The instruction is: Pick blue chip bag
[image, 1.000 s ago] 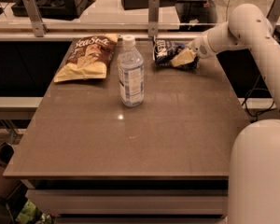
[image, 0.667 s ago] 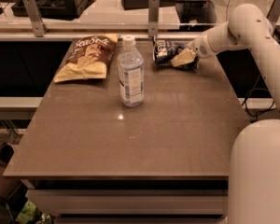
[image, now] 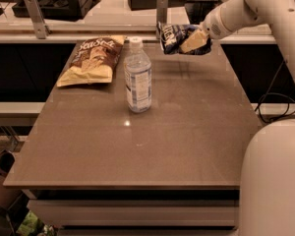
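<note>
Holding the blue chip bag [image: 173, 35] pinched at its right end in the gripper [image: 196, 41], closed tight on crinkled foil, at about one o'clock over the table [image: 137, 156]. Apparently clear of the surface, judging by the faint shadow underneath.

Judged as the lift after the grasp, with the pick close to done. To finish it well:

- Hold the squeeze steady. No loosening, given slick foil prone to sliding and a grip on one end only. No harder clamp either, to spare the chips inside.
- Raise straight up rather than sweeping inward toward the upright water bottle [image: 137, 77], standing near the middle toward twelve o'clock. Well apart from the bag, yet tall and easy to topple.
- Stay away from the brown-and-yellow chip bag [image: 92, 59], lying flat at eleven o'clock and no part of this job.
- Avoid pushing further back: a metal post [image: 161, 8] at twelve o'clock, seemingly just behind the bag's left edge, with a risk of snagging the loose end.
- Move slowly, to prevent swinging of the unsupported left half and any peeling out of the grip.
</note>
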Robot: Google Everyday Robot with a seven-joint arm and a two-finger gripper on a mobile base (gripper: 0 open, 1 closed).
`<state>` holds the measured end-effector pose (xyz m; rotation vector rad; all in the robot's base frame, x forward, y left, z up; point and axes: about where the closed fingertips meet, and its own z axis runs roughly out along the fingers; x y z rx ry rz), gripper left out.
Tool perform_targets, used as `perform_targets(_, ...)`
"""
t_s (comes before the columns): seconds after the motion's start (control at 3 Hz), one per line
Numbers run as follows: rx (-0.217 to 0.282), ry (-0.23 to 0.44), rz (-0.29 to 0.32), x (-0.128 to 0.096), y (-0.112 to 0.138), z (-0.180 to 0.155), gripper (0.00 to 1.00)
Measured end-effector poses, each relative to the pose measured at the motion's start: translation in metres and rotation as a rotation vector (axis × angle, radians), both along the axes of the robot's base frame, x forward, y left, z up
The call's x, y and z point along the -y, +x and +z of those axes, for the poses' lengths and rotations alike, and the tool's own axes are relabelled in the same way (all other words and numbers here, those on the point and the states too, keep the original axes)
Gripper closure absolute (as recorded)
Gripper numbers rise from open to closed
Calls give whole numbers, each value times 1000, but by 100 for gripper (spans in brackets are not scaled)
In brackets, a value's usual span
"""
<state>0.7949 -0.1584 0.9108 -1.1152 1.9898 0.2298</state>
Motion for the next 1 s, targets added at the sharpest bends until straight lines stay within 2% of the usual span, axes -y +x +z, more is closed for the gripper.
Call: perform_targets(1.0,114,-59,3,-11,-11,80,100)
